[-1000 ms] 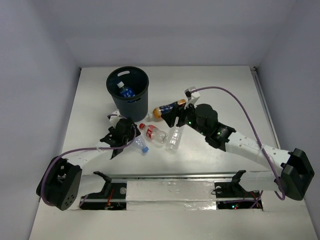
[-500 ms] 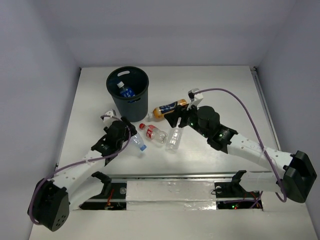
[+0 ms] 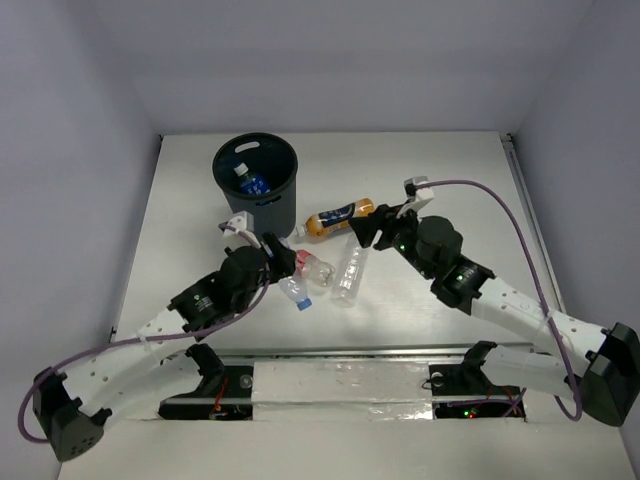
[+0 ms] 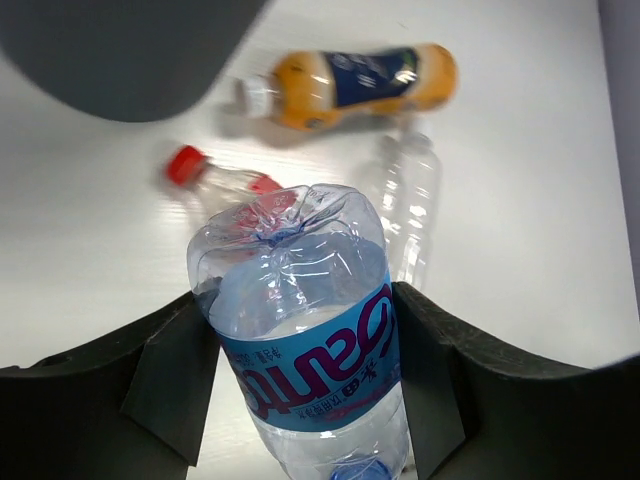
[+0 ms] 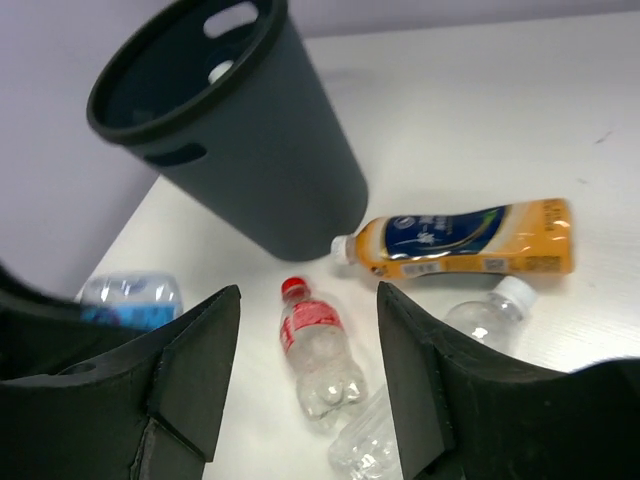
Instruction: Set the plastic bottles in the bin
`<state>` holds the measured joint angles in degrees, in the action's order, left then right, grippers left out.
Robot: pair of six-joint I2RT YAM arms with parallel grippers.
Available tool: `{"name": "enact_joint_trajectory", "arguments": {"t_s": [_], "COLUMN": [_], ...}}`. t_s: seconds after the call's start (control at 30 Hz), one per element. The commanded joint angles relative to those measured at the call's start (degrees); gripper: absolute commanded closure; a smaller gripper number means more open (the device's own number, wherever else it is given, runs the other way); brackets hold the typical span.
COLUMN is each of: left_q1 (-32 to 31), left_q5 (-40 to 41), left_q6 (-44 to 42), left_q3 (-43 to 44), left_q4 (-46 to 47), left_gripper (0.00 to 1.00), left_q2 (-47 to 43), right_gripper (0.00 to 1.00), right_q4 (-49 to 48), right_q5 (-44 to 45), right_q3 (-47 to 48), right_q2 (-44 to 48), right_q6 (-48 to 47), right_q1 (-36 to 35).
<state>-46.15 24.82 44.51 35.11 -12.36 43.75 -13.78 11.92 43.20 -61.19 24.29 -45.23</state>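
Note:
My left gripper [image 4: 305, 385] is shut on a clear blue-labelled bottle [image 4: 300, 330], its crumpled base pointing away from the wrist; in the top view this bottle [image 3: 297, 291] shows at the gripper's tip. The black bin [image 3: 256, 185] stands behind it with another blue-labelled bottle [image 3: 250, 183] inside. On the table lie the orange bottle [image 3: 338, 217], the red-capped bottle [image 3: 315, 266] and the plain clear bottle [image 3: 349, 276]. My right gripper [image 5: 310, 390] hangs open by the plain clear bottle's cap end, touching nothing.
The bin [image 5: 250, 150] rises left of the right gripper, with the orange bottle [image 5: 465, 240] lying against its foot. White walls close the table on three sides. Both arms' bases and a white rail [image 3: 340, 375] run along the near edge.
The left jaws have closed onto the blue-labelled bottle and the left arm has lifted, carrying it slightly right. The right gripper has drawn back to the right, its jaws narrowing a little.

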Motion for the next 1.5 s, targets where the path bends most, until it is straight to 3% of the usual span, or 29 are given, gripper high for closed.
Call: {"name": "enact_joint_trajectory", "arguments": {"t_s": [0.0,0.1,0.37,0.5,0.6,0.8,0.97,1.13,1.33,1.47], "left_q1": [-8.58,-13.51,-13.53,-4.85,6.49,16.86,19.08,19.08,18.55,18.03], "left_q5": [8.13,13.67,23.51,22.04,14.31,18.24,24.48,28.52,28.00,27.21], "left_q6": [1.80,1.02,-14.52,-21.04,-22.54,-29.47,-37.55,-45.90,-49.43,-49.17], "left_q3": [6.71,13.39,30.86,38.08,39.94,49.07,50.93,46.11,36.88,34.94], "left_q4": [-2.84,-4.42,2.42,5.14,9.71,11.21,20.17,29.47,39.50,39.61], "left_gripper": [0.62,0.62,0.62,0.64,0.65,0.65,0.65,0.64,0.59,0.49], "left_q2": [2.83,6.17,12.57,17.15,19.35,30.77,37.01,39.22,37.82,37.29], "right_gripper": [0.38,0.40,0.40,0.40,0.41,0.41,0.41,0.41,0.41,0.40], "right_q4": [-3.27,-3.44,-3.88,-3.89,-4.76,-4.59,-4.76,-4.68,-4.68,-4.59], "right_q5": [3.37,3.37,1.97,1.26,0.65,0.65,-0.58,-0.32,-0.32,-0.06], "right_q3": [-1.27,-2.59,-3.56,-3.56,-4.09,-4.27,-4.26,-4.35,-4.26,-4.18], "right_q2": [3.44,5.19,6.34,6.34,7.57,7.93,7.93,8.45,8.02,7.58], "right_q6": [1.45,2.51,3.57,3.74,3.74,4.09,4.45,4.36,4.36,4.27], "right_q1": [2.25,4.01,6.21,6.21,6.21,6.21,6.21,6.21,6.21,6.21]}}
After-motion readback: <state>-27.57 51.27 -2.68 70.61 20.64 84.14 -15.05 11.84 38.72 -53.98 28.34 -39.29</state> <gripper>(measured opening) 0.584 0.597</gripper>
